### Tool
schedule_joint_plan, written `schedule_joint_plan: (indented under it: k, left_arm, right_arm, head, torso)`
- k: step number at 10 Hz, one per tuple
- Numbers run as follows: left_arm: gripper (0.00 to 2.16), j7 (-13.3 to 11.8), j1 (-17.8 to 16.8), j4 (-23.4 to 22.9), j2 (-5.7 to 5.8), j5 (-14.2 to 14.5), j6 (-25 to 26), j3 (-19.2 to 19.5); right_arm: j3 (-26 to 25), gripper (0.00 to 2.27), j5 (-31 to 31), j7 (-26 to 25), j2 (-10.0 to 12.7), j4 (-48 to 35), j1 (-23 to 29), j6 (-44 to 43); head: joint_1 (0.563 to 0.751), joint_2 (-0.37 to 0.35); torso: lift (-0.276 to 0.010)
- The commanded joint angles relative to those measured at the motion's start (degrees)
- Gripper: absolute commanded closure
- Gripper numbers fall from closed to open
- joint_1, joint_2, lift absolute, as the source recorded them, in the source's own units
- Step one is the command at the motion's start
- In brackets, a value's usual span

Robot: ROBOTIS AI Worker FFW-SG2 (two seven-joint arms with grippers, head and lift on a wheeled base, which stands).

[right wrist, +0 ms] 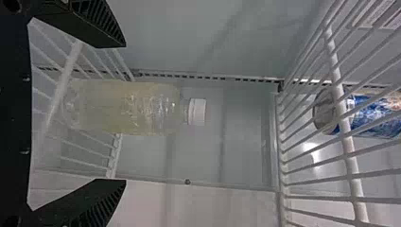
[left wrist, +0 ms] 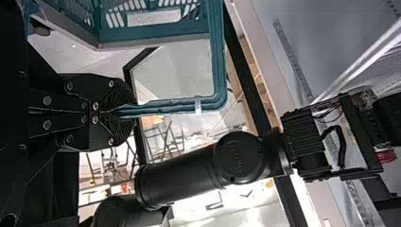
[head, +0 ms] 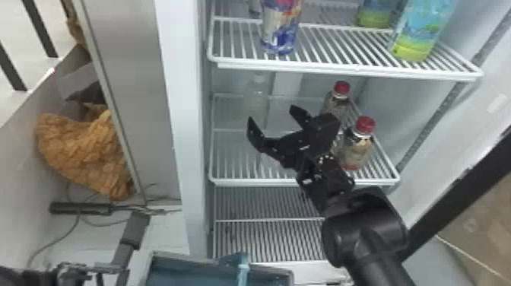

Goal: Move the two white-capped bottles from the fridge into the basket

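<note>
Inside the fridge at middle-shelf height, my right gripper (head: pixel 271 115) stands open in the head view, in front of a pale white-capped bottle (head: pixel 255 99) at the back left. In the right wrist view that upright bottle (right wrist: pixel 127 108) is lined up between the spread fingertips of the right gripper (right wrist: pixel 125 113), farther off and touched by neither. The left wrist view has my left gripper (left wrist: pixel 128 112) shut on the handle of the teal basket (left wrist: pixel 153 32). The basket's rim (head: pixel 182 255) is at the bottom of the head view, below the fridge.
Two red-capped bottles (head: pixel 357 148) stand on the shelf right of my right gripper. The upper wire shelf (head: pixel 342 67) holds a blue can-like container (head: pixel 281 26) and green-blue bottles (head: pixel 422 30). The fridge's left wall edge (head: pixel 180 114) borders the opening.
</note>
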Motion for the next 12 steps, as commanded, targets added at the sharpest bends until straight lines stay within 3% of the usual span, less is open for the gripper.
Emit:
schedule_joint_plan:
  k: [1,7,12]
  left_arm:
    - [1.17,0.06,-0.19,0.14,-0.07,0.10,0.03,-0.13]
    - [1.17,-0.03,-0.89,0.98,-0.07,0.67,0.03,-1.04]
    - [1.17,-0.03,-1.31,1.40,0.01,0.67,0.03,-1.50]
  right_arm:
    - [0.98,0.00,-0.65,-0.34,0.00,1.94,-2.03,0.00]
    - [6.23,0.00,-2.59,-2.53,0.00,7.29,-7.66,0.00]
    - [7.49,0.00,-3.16,-5.35,0.27,10.66,-10.75,0.00]
  head:
    - [0.695,-0.143]
    - [0.695,-0.108]
    - [0.695,-0.104]
  torso:
    - [-0.260]
    - [-0.260]
    - [-0.260]
